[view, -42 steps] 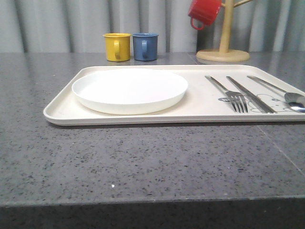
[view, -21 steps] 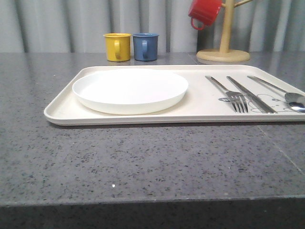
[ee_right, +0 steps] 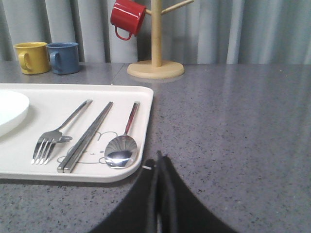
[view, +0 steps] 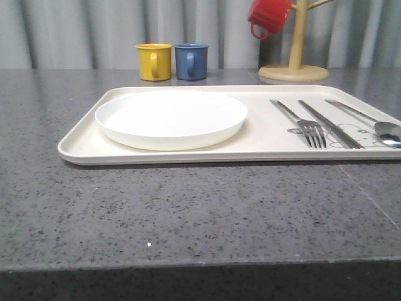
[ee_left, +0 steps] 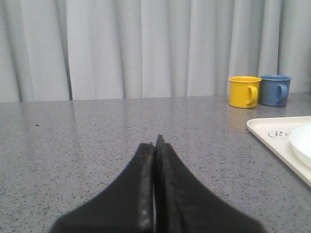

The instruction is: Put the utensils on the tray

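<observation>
The cream tray [view: 81, 141] lies across the middle of the grey table. On its left half sits the round white plate [view: 170, 117]. On its right half the fork [view: 301, 120], the knife [view: 328, 123] and the spoon [view: 369, 119] lie side by side. The right wrist view shows the tray [ee_right: 141, 97] with fork [ee_right: 58, 132], knife [ee_right: 87, 137] and spoon [ee_right: 124, 141] on it. My right gripper [ee_right: 158, 156] is shut and holds nothing, just off the tray's near right corner. My left gripper [ee_left: 156, 141] is shut and holds nothing, over bare table left of the tray [ee_left: 272, 141].
A yellow mug [view: 154, 61] and a blue mug [view: 191, 61] stand behind the tray. A wooden mug tree [view: 294, 63] with a red mug [view: 269, 15] hanging on it stands at the back right. Grey curtains close the back. Bare table lies in front.
</observation>
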### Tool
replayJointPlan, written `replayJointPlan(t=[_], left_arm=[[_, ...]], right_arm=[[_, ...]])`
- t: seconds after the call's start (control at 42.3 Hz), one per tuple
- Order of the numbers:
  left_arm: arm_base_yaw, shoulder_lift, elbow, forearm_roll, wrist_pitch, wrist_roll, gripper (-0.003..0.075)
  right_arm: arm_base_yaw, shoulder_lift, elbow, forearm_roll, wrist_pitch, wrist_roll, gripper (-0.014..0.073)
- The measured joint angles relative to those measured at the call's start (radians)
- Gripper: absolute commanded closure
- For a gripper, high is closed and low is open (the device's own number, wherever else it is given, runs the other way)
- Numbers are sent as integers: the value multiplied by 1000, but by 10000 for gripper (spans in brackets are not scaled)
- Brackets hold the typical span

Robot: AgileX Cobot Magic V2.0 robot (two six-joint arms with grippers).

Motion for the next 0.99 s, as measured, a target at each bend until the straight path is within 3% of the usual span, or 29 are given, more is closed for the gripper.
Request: replayJointPlan(t=[0.307, 0.992], left_arm=[[0, 0, 0, 0, 0, 0, 741], [0, 0, 0, 0, 0, 0, 741]], right_arm=[[0, 0, 0, -79, -21, 100, 659], [-38, -2, 0, -95, -25, 109, 659]])
